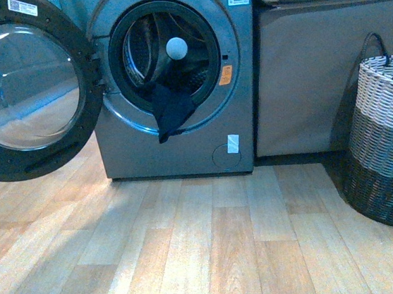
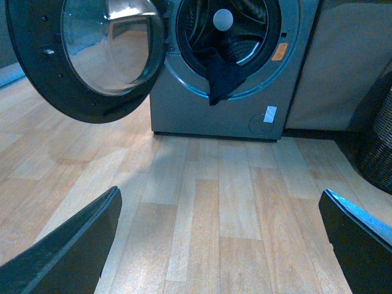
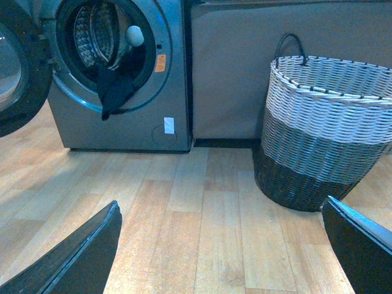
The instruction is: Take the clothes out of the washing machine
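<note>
Presently, clothes (image 1: 173,114): one dark limp piece in the upper middle of the front view, draped over the porthole's lower lip, with its tail hanging outside.
Handling: judged light, soft and unbreakable; it may snag on the rim, and is best pinched at the hanging fold.
Washing machine (image 1: 140,150): door (image 1: 19,89) swung wide at upper left; a pale ball (image 1: 177,48) is seen in the drum, no other cloth made out.
Basket (image 1: 388,146): at the right edge, on the floor; inside not seen.
Left claw (image 2: 219,193): fingers spread wide, nothing held.
Right claw (image 3: 220,201): likewise apart and empty.
</note>
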Tool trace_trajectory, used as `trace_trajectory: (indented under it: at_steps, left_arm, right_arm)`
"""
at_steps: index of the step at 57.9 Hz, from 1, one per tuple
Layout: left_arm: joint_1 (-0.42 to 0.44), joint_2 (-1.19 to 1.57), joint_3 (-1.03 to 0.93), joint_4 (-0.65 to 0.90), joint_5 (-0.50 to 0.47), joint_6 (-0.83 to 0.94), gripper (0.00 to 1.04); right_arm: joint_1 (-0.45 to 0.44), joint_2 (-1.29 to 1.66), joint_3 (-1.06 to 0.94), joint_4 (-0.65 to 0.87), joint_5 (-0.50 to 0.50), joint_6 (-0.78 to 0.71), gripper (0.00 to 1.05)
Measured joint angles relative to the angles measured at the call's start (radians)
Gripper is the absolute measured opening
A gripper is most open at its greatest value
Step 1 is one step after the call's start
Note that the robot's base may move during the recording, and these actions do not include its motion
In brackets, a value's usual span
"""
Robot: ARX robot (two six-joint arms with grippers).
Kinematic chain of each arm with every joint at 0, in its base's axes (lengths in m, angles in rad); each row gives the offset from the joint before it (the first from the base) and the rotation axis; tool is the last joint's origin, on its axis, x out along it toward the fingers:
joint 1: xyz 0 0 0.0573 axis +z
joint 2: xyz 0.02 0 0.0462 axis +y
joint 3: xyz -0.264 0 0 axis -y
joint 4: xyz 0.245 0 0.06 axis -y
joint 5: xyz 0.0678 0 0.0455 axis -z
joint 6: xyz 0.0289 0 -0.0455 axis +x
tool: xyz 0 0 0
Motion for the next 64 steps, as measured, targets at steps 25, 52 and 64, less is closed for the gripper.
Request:
trace_trajectory:
  at_steps: [25, 52, 64]
  left_arm:
    - [0.0, 0.0, 0.0, 0.0, 0.0, 0.0, 0.98]
    - [0.0, 0.0, 0.0, 0.0, 0.001, 0.0, 0.98]
    - [0.0, 0.0, 0.0, 0.0, -0.001, 0.0, 0.98]
  right_arm:
    - [0.0, 0.0, 0.0, 0.0, 0.0, 0.0, 0.97]
    - [0.0, 0.0, 0.0, 0.0, -0.001, 0.0, 0.97]
    - [0.0, 0.0, 0.0, 0.0, -0.001, 0.0, 0.97]
